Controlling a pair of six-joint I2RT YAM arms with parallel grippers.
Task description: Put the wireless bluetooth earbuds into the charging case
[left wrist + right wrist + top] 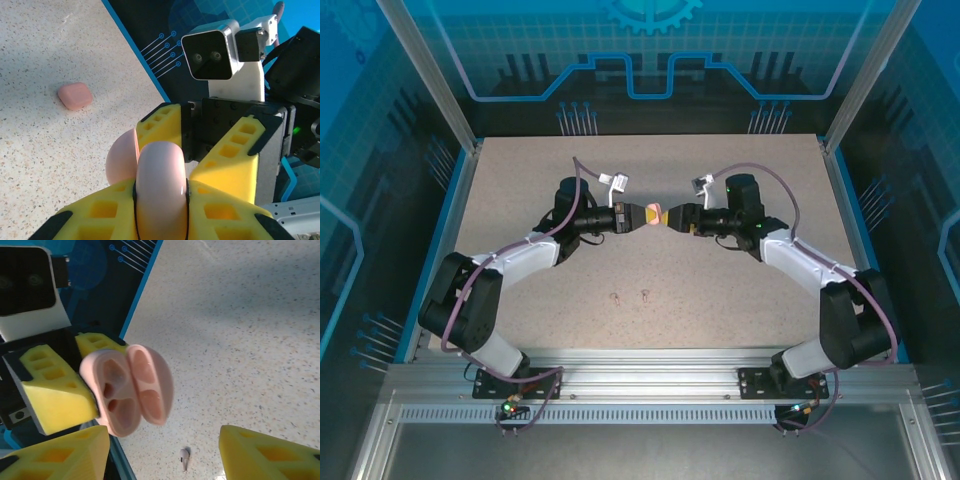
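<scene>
The left fingers (100, 215) are clamped shut on the charging case (161, 185), one yellow finger on each side of its rounded pink shell, holding it up off the table (740, 290). The case points straight out from these fingers toward the other arm. From above, the left fingers (638, 216) and the right fingers (678, 218) meet tip to tip over the middle of the table, with the charging case (657, 214) between them.

The right fingers (270, 455) stand wide apart and grip nothing. The charging case (127, 387) hangs just ahead of them, nearer the one on the left of the right wrist view than the other. It is hinged open toward them: the half with two hollow wells faces the right wrist camera and the lid swings off beside it. In the left wrist view the two right fingers (235, 160) flank the far end of the case; whether either one touches it I cannot tell.

Two earbuds (616, 297) lie side by side on the table, well apart from both sets of fingers and nearer the arm bases. One of the earbuds (184, 457), a pale stemmed piece, lies on the table below the gap between the right fingers.

A second case (75, 96), pink and closed, rests on the table off to the side of the left fingers, well apart from them.
</scene>
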